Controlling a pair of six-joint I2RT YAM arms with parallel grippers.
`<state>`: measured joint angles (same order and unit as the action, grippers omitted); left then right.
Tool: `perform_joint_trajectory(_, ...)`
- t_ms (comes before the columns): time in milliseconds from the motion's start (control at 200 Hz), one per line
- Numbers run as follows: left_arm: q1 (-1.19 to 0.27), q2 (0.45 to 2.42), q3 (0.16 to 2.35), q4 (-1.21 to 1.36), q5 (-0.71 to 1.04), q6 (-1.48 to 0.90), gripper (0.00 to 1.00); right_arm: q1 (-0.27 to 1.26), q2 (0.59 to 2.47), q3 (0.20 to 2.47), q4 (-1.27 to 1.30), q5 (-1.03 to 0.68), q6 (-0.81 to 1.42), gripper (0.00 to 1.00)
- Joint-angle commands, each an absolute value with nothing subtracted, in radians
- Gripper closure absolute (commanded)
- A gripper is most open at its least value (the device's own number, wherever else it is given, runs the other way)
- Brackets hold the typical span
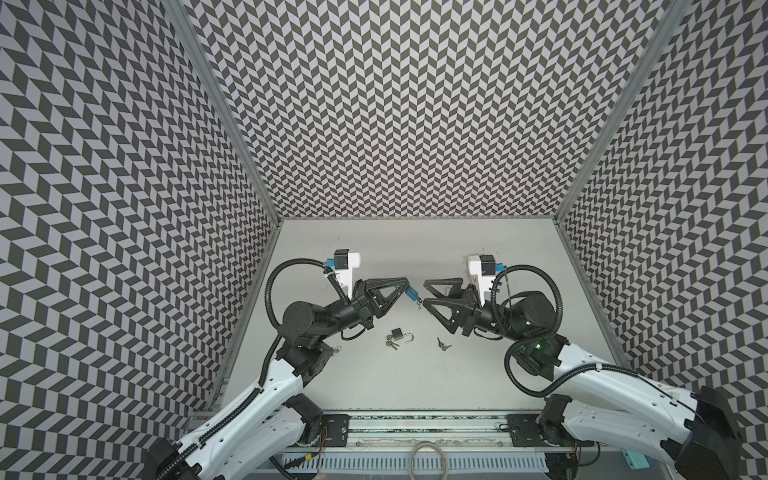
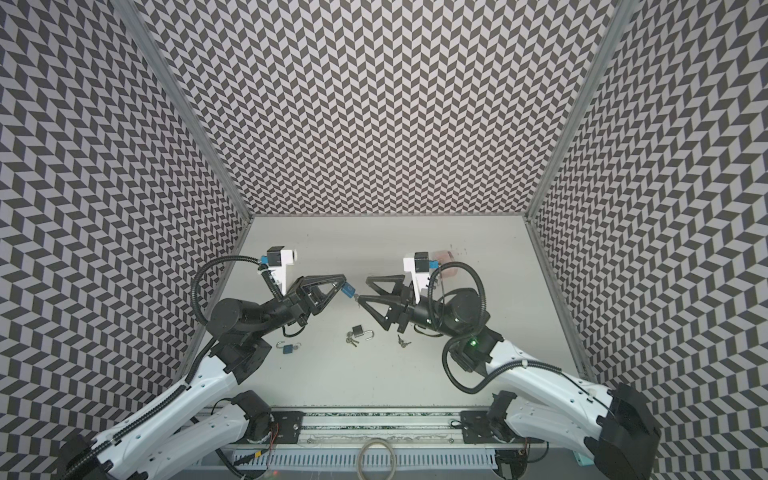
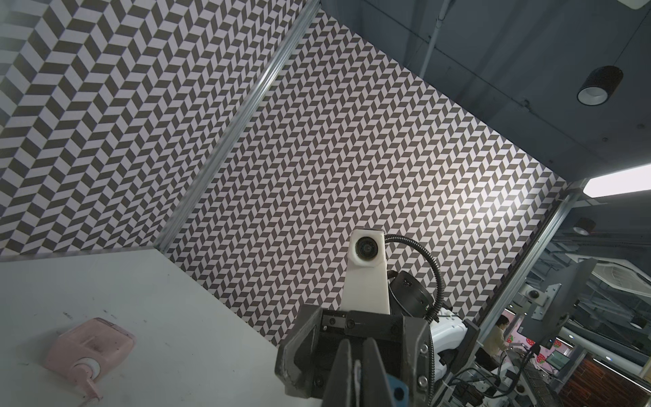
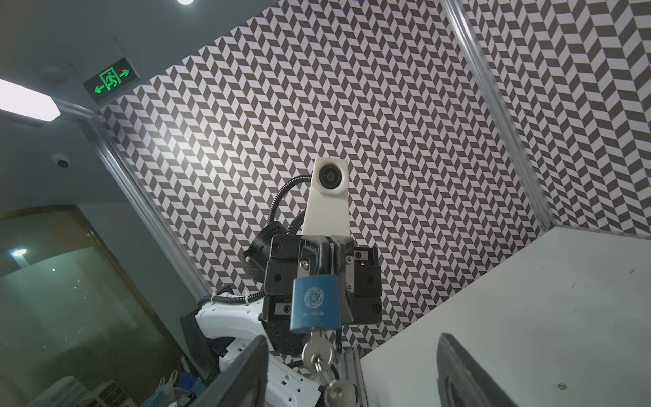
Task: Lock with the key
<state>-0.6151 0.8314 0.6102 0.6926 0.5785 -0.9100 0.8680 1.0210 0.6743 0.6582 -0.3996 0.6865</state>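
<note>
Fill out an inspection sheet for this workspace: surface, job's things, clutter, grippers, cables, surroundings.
Surface: pale grey table, faint scuff marks, a few small items on it.
Job's things: blue padlock held in the air, key seated in its keyhole.
Clutter: black padlock with its shackle open, key bunch beside it; loose key pair; second blue padlock; pink pump bottle on its side.
Grippers: left gripper shut on the blue padlock's top; right gripper open, fingers either side of the key, not closed on it.
Cables: black conduit loops on both arms; grey cable coil at the front.
Surroundings: chevron-patterned walls on three sides.
</note>
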Motion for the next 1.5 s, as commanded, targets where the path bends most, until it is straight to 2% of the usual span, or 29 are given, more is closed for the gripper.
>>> perform_joint_trajectory(0,-0.620,0.830,0.644,0.707,0.540,-0.924,1.00,0.874,0.995,0.696,0.668,-0.332,0.796,0.27)
perform_joint_trajectory(225,-0.620,0.836,0.645,0.732,0.556,-0.919,1.00,0.879,1.044,0.709,0.740,-0.383,0.923,0.26)
perform_joint_trajectory(501,-0.620,0.853,0.651,0.772,0.585,-0.925,1.00,0.891,1.096,0.707,0.835,-0.440,0.963,0.41)
perform_joint_trajectory(736,-0.623,0.859,0.645,0.802,0.597,-0.929,1.00,0.891,1.097,0.712,0.888,-0.455,0.983,0.41)
perform_joint_trajectory(991,-0.651,0.878,0.650,0.839,0.626,-0.915,1.00,0.899,1.154,0.762,0.857,-0.482,1.001,0.49)
perform_joint_trajectory(1492,-0.664,0.861,0.646,0.820,0.605,-0.901,1.00,0.910,1.163,0.754,0.871,-0.498,0.990,0.99)
